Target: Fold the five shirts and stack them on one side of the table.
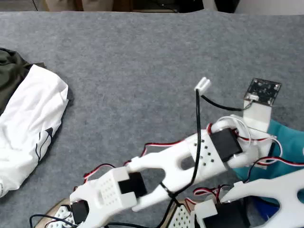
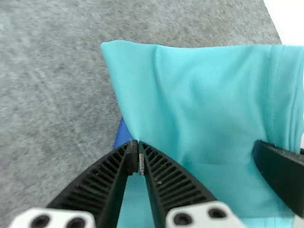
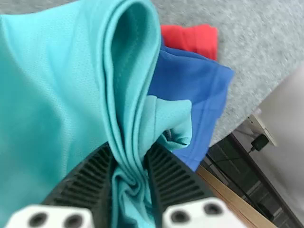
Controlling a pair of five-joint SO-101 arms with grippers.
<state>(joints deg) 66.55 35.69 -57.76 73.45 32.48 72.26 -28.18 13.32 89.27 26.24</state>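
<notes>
**Both pincers clamped on the teal shirt at the tabletop's 4 o'clock edge**

The grey tabletop (image 1: 142,52) carries shirts at two sides. At 9 o'clock lies the white shirt (image 1: 33,118), loosely bundled, with its long axis running from about 1 o'clock to 7 o'clock. It rests partly on a dark shirt (image 1: 12,66) that shows at its 11 o'clock end.

At 4 o'clock, behind the two white arms (image 1: 190,156), is the teal shirt (image 1: 285,137). Too little of it shows from above to tell its long axis. It lies over a blue shirt (image 3: 194,90), and a red shirt (image 3: 190,38) shows just beyond the blue one, touching it.

The right pincer (image 3: 129,161) is closed down tight on a bunched, doubled fold of the teal shirt, with the cloth squeezed between both ribbed jaws. The left pincer (image 2: 137,159) is closed so that its tips all but meet, pinching the teal shirt's edge near a corner, with a sliver of the blue shirt just beside it.
</notes>
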